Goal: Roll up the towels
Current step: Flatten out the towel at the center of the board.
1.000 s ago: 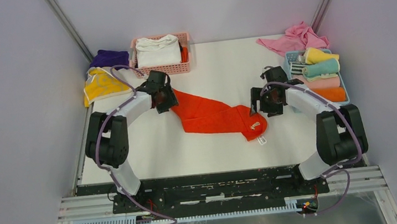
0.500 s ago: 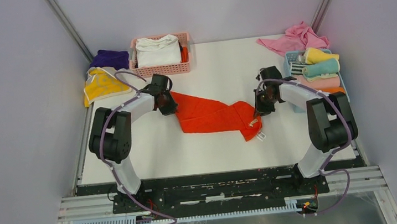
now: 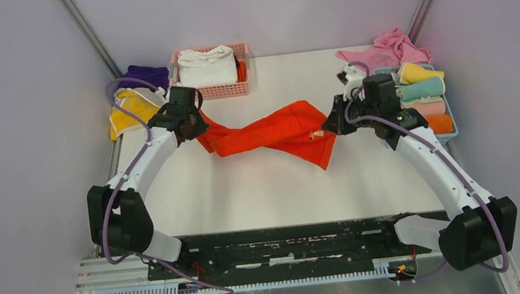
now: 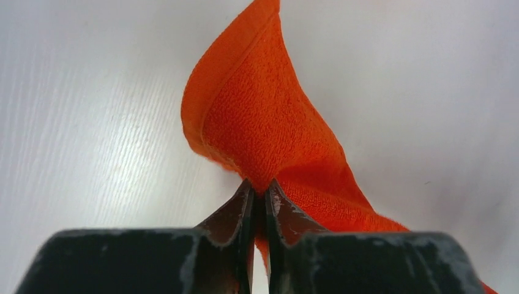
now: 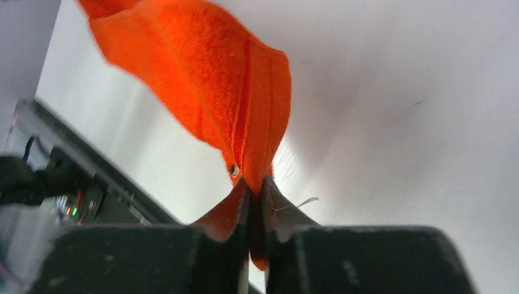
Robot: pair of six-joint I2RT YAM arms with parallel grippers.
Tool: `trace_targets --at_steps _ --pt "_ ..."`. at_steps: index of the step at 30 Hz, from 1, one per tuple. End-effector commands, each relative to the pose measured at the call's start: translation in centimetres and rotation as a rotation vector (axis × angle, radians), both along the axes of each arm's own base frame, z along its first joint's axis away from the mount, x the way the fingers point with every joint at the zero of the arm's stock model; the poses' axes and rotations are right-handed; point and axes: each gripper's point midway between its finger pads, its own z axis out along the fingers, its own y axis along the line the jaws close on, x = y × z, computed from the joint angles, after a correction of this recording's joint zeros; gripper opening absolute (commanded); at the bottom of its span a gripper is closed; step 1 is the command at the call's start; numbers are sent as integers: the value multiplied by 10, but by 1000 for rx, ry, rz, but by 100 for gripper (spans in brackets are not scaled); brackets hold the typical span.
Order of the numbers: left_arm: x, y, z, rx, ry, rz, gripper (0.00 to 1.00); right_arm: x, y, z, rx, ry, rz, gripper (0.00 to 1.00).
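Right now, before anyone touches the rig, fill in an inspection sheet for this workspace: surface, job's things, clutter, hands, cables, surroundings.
Surface: white table, no stains seen.
Job's things: orange-red towel unrolled, stretched between both hands; purple towel and yellow towel loose at far left; rolled towels in the blue basket.
Clutter: pink basket holding folded white cloth; crumpled pink cloth at far right.
Hands: left hand and right hand each shut on an end of the orange-red towel.
Cables: purple cables run along both arms.
Surroundings: plain walls, metal frame posts.
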Motion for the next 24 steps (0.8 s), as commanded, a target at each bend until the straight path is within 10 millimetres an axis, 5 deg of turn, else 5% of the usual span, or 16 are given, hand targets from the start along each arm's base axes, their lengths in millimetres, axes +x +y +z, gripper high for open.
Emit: trace_targets --at_steps 1,5,9,14,19,24 --pt "-37 22 -28 106 104 -11 19 -78 50 -41 55 169 293 20" --pt "-58 28 -42 114 138 -8 39 -126 52 -88 -42 329 341 40" --pt "-67 39 -34 141 120 14 51 -136 41 -104 -117 362 315 47" --pt "-65 50 -18 173 87 36 57 -102 29 -95 -224 294 204 54" --pt "-65 47 -34 76 116 36 59 -72 58 -89 -288 239 266 59" --pt "-48 50 -34 11 112 32 59 -53 61 -124 -393 312 183 59"
